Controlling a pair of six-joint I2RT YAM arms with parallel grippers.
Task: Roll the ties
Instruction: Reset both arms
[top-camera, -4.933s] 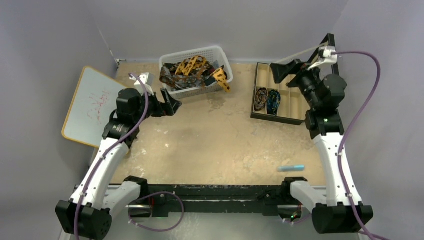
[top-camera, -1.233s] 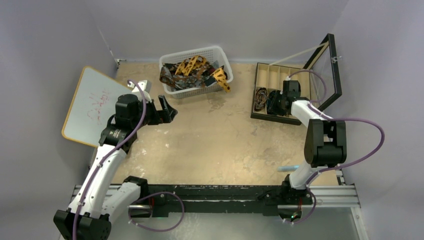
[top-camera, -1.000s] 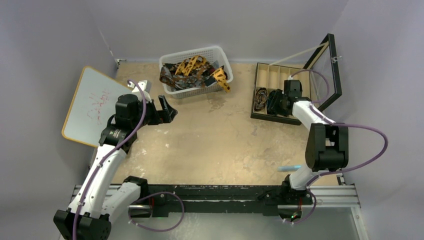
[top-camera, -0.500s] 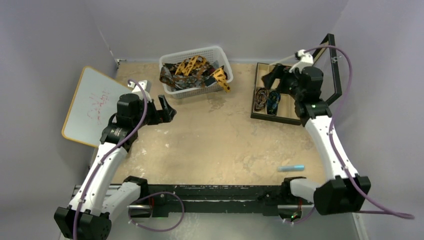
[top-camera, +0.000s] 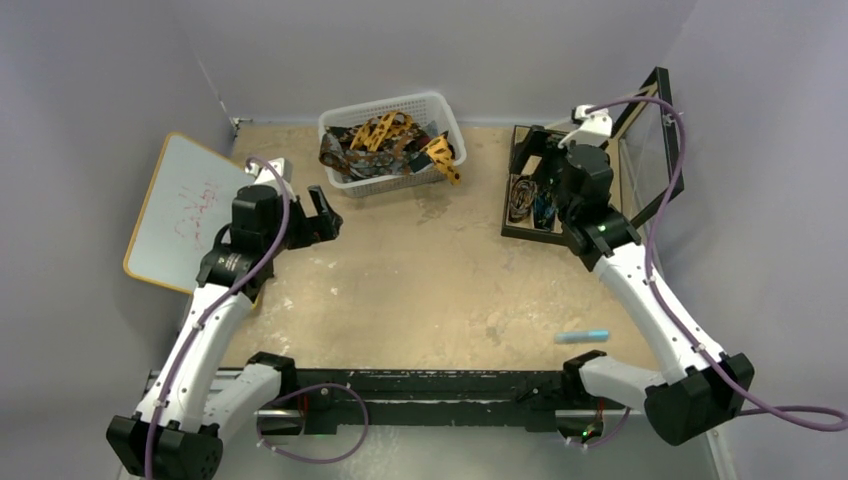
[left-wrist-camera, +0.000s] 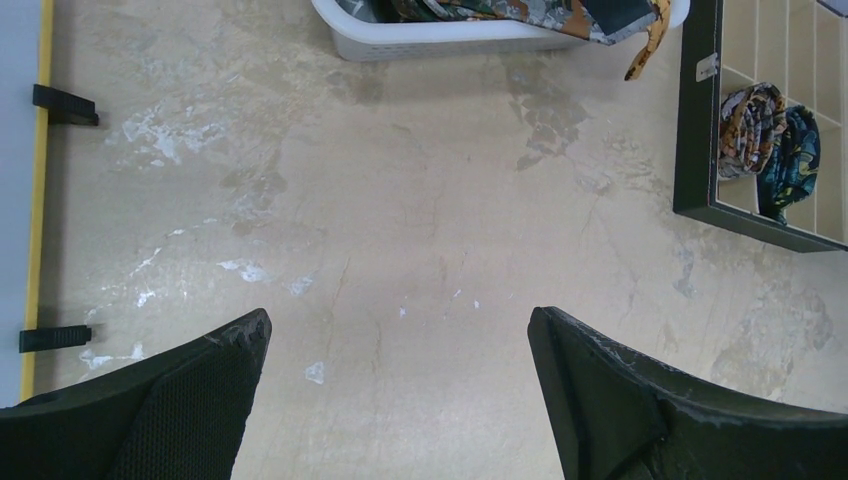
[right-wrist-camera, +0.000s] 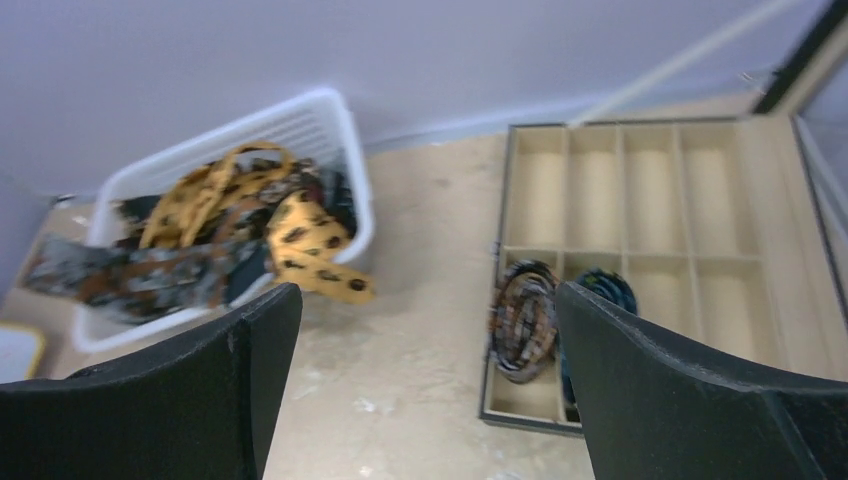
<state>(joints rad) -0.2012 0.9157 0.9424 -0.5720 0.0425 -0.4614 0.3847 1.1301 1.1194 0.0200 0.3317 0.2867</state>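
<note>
Several loose ties (top-camera: 385, 140) lie tangled in the white basket (top-camera: 440, 100). An orange-yellow tie (top-camera: 443, 158) hangs over its right rim, and shows in the right wrist view too (right-wrist-camera: 315, 255). A rolled brown tie (top-camera: 520, 197) and a rolled navy tie (top-camera: 545, 205) sit in neighbouring front compartments of the black box (top-camera: 555, 235). My right gripper (top-camera: 535, 155) hovers open and empty above the box's left part; its wrist view shows the brown roll (right-wrist-camera: 525, 320) between its fingers. My left gripper (top-camera: 322, 215) is open and empty over bare table, below the basket's left end.
The box's glass lid (top-camera: 655, 140) stands open at the far right. A whiteboard (top-camera: 185, 210) lies at the table's left edge. A small light-blue stick (top-camera: 582, 336) lies near the front right. Grey walls close in the back and sides.
My right gripper opened beside the rolled navy tie, lifted out of the box and now hovers above it. The navy roll stays in its compartment. The left arm barely shifted.
</note>
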